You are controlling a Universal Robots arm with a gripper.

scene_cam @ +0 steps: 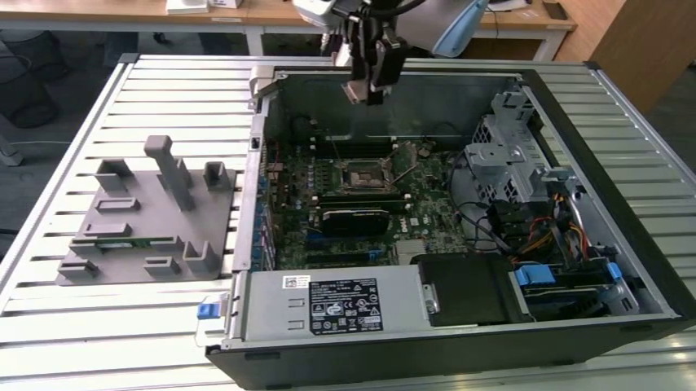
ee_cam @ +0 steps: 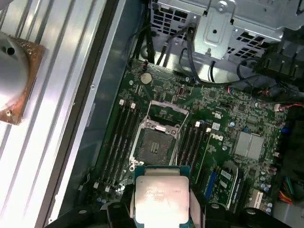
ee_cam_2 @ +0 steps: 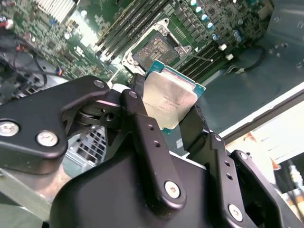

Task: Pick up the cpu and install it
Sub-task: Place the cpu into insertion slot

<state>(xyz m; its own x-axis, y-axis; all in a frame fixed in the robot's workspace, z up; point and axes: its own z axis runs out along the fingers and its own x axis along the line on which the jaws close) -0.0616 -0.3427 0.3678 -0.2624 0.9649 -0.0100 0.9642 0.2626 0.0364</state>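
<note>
Slatted metal table (scene_cam: 163,90) noted, with wooden desks (scene_cam: 130,10) behind. An open computer case (scene_cam: 435,358) is laid flat on it. A grey moulded fixture (scene_cam: 142,236) is set just beside the case, at the exterior view's left. The motherboard (scene_cam: 435,195) is exposed, and its socket (ee_cam: 154,142) is seen open between rows of memory slots. The gripper (ee_cam_2: 166,111) is held above the case, clear of its walls. The cpu (ee_cam_2: 168,99) is clamped by opposite edges between the fingers (ee_cam_2: 137,104), well apart from the socket.
</note>
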